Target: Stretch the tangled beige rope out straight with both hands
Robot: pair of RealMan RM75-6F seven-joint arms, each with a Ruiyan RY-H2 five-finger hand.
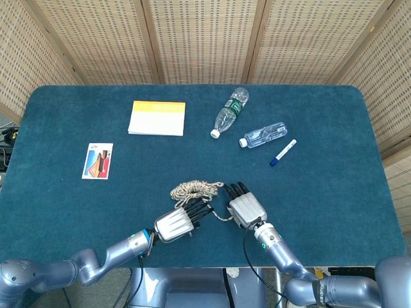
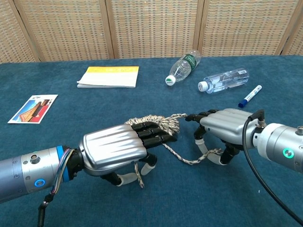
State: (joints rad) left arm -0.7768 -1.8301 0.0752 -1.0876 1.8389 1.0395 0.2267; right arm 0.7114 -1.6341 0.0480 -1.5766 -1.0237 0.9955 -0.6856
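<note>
Near the front edge of the blue table [image 1: 334, 212], the beige rope [image 2: 158, 124] lies bunched between the two hands. Along its near side the left hand [image 2: 118, 149] reaches palm-down, fingers half curled; whether it grips the rope I cannot tell. Resting on the right strand, the right hand [image 2: 225, 128] pinches it.

Bare table [image 1: 334, 212] right, bottles [image 1: 230, 111] beyond
</note>
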